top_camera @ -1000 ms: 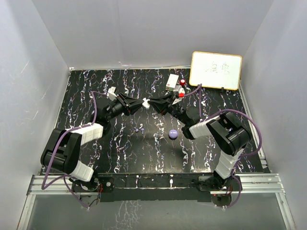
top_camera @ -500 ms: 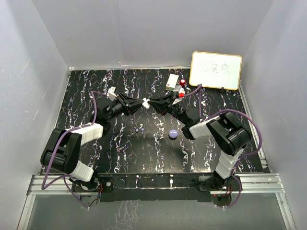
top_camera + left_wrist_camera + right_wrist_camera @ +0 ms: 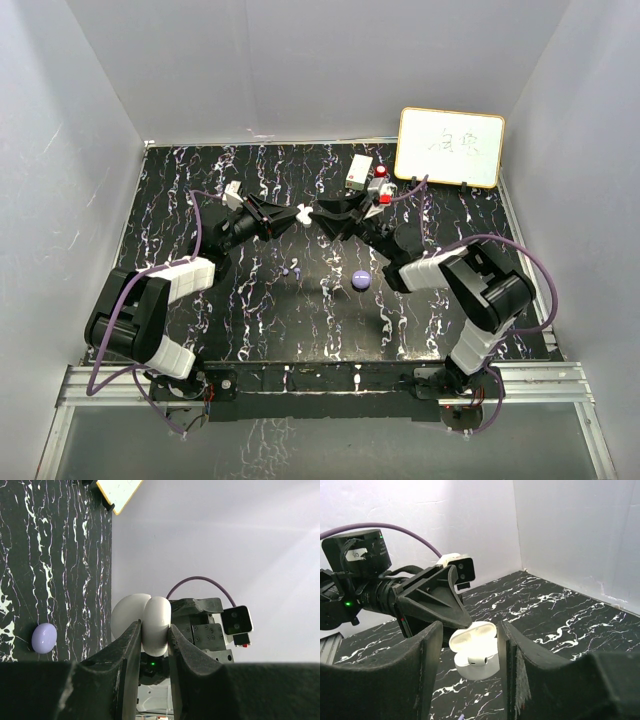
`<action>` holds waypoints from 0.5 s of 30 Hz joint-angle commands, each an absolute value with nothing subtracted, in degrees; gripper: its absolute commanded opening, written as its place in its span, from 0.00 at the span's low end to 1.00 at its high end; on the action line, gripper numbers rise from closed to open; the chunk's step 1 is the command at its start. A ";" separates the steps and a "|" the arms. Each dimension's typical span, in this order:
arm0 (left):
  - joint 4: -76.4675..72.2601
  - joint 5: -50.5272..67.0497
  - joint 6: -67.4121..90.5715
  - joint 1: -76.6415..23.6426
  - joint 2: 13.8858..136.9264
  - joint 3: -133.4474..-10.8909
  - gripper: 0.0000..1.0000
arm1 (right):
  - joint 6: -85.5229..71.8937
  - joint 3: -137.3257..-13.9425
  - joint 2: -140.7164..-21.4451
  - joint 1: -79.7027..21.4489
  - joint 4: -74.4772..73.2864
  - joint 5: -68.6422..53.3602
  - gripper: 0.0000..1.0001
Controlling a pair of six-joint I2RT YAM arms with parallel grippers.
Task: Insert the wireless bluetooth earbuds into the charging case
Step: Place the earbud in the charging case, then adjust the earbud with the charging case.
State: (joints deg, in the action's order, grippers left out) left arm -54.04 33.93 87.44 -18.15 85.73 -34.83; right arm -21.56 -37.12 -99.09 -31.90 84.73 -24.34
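Well clear of the walls [image 3: 90, 120], above open tabletop [image 3: 250, 300], the left gripper [image 3: 154, 630] clamps the white charging case [image 3: 150, 617]; the right gripper [image 3: 468, 635] stands partly parted, jaws flanking it closely

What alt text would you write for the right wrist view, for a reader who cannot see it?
An open white charging case, a white earbud lying inside, is held above a black marbled table by the left arm's fingers. The right arm's fingers flank it, spread apart.
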 commanded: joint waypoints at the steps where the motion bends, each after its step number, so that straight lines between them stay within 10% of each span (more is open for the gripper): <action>1: -55.58 34.04 87.19 -18.37 83.67 -36.03 0.00 | -21.63 -36.68 -95.49 -31.59 104.14 -23.18 0.47; 8: -55.89 34.23 87.23 -18.37 83.26 -35.72 0.00 | -27.74 -36.40 -87.98 -27.75 88.21 -15.35 0.37; 15: -56.99 35.44 87.18 -18.37 83.65 -35.37 0.00 | -16.86 -43.74 -82.01 -27.20 54.30 -15.69 0.54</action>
